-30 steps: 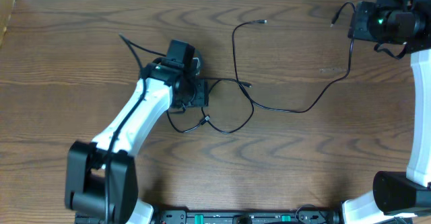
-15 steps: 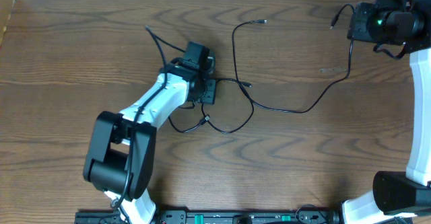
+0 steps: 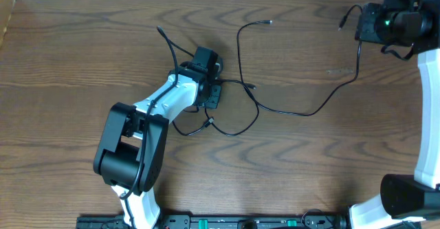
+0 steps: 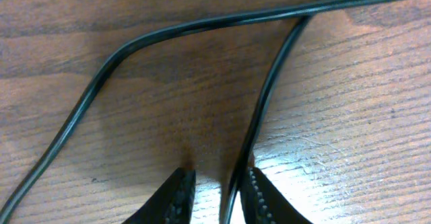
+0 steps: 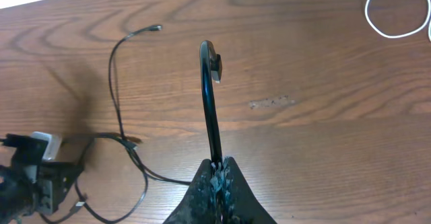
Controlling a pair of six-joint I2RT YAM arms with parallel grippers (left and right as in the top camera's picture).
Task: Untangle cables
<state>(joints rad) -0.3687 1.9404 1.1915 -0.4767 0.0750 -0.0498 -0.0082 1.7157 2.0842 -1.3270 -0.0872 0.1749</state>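
1. At the left tool [image 4: 220,192], low over the wooden surface [image 3: 82,64] near the middle: fingertips [image 4: 176,198] close together, with the black cable [image 4: 269,89] running between them. Touching one finger, a sliver of gap beside the other. Cannot tell whether pinched or only straddled.
2. Just ahead of that tool: two black runs meeting in a fork, both flat on the surface.
3. At the right tool [image 5: 217,173], in the upper right corner of the overhead view: clamped tight on the black cable, a short length standing out beyond the fingers and ending in a small plug [image 5: 214,66].
4. From there, seen from overhead: a long sag down and leftward across the surface into loose loops beside the left tool. Another plug end [image 3: 268,23] lying free above the loops.
5. Of the white cable [image 5: 377,27]: a curved loop on the surface, well apart from the tangle, at the edge of the right wrist view only.
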